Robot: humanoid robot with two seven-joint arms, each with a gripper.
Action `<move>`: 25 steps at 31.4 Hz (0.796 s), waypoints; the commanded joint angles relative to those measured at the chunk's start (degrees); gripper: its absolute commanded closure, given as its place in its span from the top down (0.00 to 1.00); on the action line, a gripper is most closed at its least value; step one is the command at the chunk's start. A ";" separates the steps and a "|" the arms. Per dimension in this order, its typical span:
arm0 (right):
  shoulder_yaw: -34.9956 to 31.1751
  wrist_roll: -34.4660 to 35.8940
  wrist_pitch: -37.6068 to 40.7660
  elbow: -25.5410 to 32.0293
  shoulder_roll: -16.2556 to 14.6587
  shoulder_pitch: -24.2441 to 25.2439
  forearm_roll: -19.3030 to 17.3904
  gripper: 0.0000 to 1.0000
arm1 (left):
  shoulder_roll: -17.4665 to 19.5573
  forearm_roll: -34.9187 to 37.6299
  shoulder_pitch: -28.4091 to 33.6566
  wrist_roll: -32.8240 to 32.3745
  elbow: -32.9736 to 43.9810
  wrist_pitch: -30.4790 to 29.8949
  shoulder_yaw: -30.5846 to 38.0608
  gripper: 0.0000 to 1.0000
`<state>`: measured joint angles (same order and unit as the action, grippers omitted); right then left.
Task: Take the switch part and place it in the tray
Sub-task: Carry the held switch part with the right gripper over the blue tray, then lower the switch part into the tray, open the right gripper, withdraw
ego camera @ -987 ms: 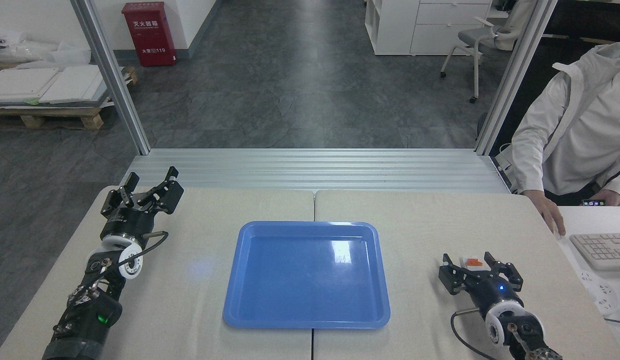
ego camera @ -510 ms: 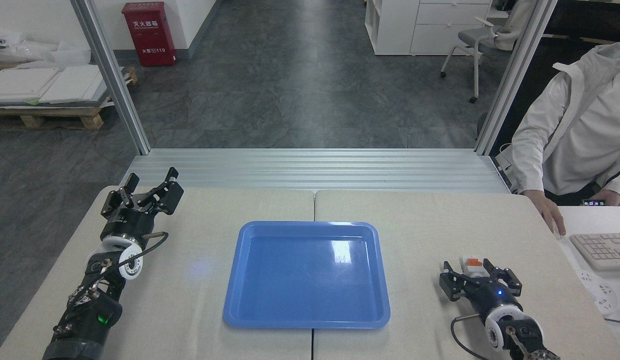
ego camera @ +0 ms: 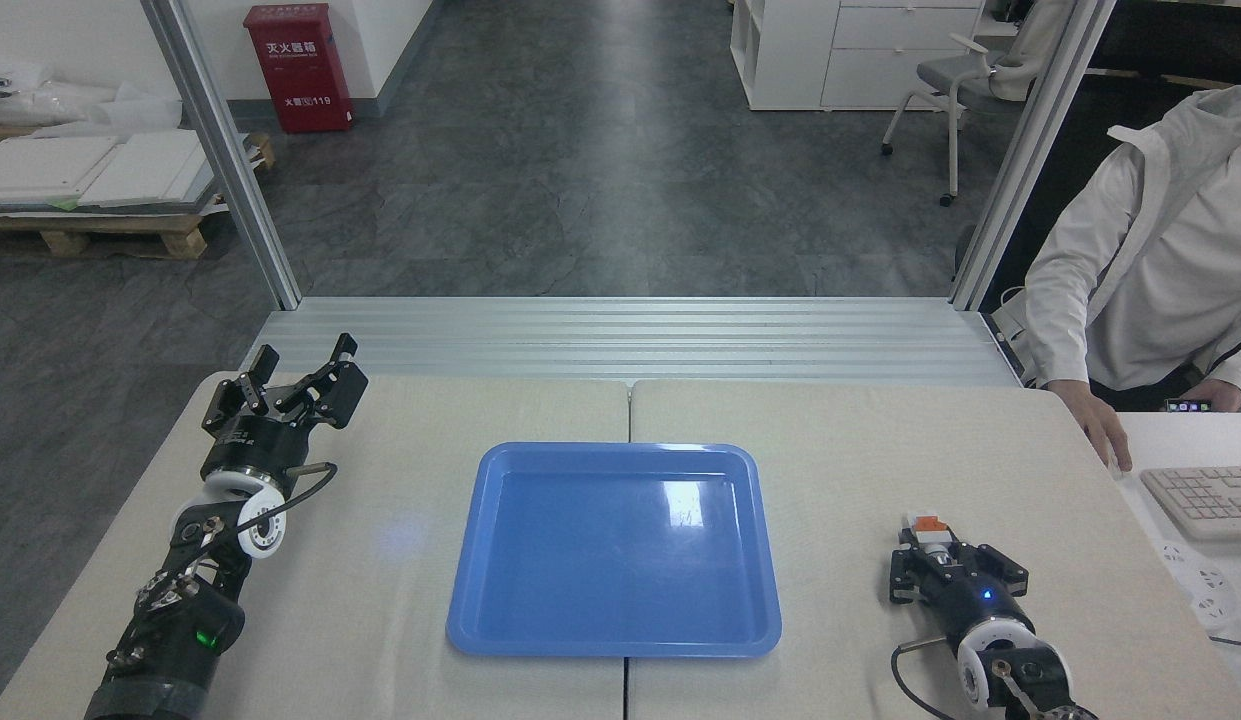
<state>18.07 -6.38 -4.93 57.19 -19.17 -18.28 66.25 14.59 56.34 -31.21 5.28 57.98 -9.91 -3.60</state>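
Head view of a two-arm workstation, described from the near edge outward. At lower right, the right gripper sits low over the beige table, its dark fingers drawn in against the switch part and pinching it; the part's whitish body and orange end project from the fingertips on the far side, and the green cap cannot be made out. The part lies just right of the tray and outside it. The tray, a glossy blue rectangle with rounded corners and a raised rim, rests flat at the table's centre across the seam between the two tabletops, and its floor holds nothing. At left, the left gripper hovers near the far-left corner of the table, well apart from the tray, its fingers spread and holding nothing. At the right edge, a keyboard lies on a white side desk, where a person's hand rests. Beyond the table run an aluminium platform, a grey floor, a red cabinet, and an office chair.
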 commanded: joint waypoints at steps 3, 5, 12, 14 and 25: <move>-6.03 0.40 -1.74 9.50 4.39 -3.07 0.37 0.15 | 0.00 0.00 0.00 -0.01 0.02 -0.02 0.00 1.00; -3.32 -1.78 -5.77 11.62 6.94 -4.65 2.56 0.15 | 0.00 0.00 0.00 -0.01 -0.06 -0.02 0.00 1.00; 13.56 -13.56 -17.56 19.79 15.11 -7.21 7.40 0.17 | 0.00 0.00 0.00 -0.01 0.02 -0.02 0.00 1.00; 14.36 -15.59 -18.62 19.97 18.53 -5.98 8.46 0.18 | 0.00 0.00 0.00 -0.01 0.02 -0.02 0.00 1.00; 14.72 -22.63 -17.66 13.39 19.87 -1.76 9.08 0.21 | 0.00 0.00 0.00 -0.01 0.02 -0.02 0.00 1.00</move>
<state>32.66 -27.43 -23.19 73.43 1.20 -20.61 75.65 14.59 56.34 -31.20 5.27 57.98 -9.93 -3.60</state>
